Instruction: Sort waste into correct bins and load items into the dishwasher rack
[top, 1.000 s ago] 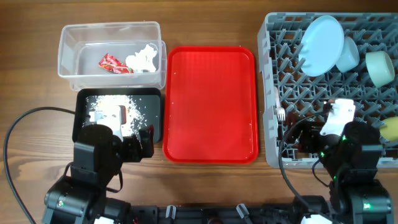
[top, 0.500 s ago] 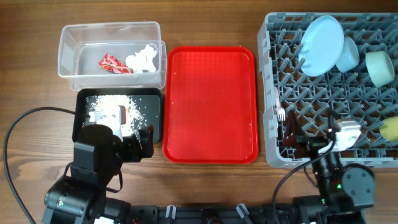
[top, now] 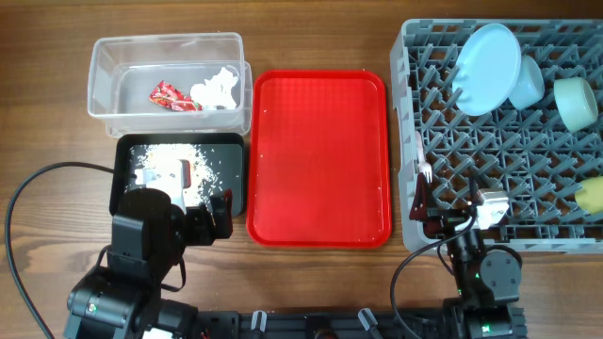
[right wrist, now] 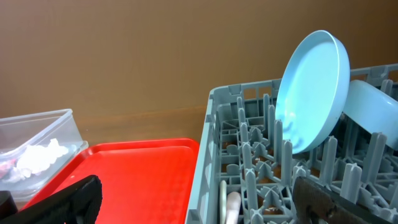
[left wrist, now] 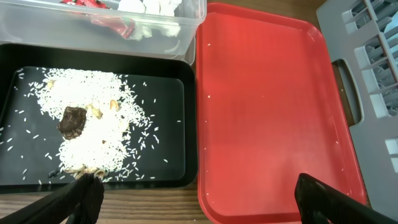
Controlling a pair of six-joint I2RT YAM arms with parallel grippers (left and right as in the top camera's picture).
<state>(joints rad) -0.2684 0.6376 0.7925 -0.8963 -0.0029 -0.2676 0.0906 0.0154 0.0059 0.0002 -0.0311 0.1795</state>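
The red wrapper (top: 170,95) and white napkin (top: 217,88) lie in the clear tub (top: 104,66). Rice scraps (left wrist: 81,106) with a brown lump cover the black tray (top: 236,151). The grey rack (top: 565,226) holds the blue plate (top: 487,55), blue bowl (top: 528,83), mint bowl (top: 575,102), yellow cup (top: 592,195) and white utensils (top: 421,158) by its left wall. My left gripper (left wrist: 199,205) is open and empty, high over the front right corner of the black tray. My right gripper (right wrist: 196,205) is open and empty at the rack's front left corner.
The flat red tray (top: 320,151) lies bare between the black tray and the rack. A black cable (top: 28,202) loops over the table at the left. The tub sits tight behind the black tray.
My right arm has moved down and to the left, to the rack's front left corner. The left arm has not moved.
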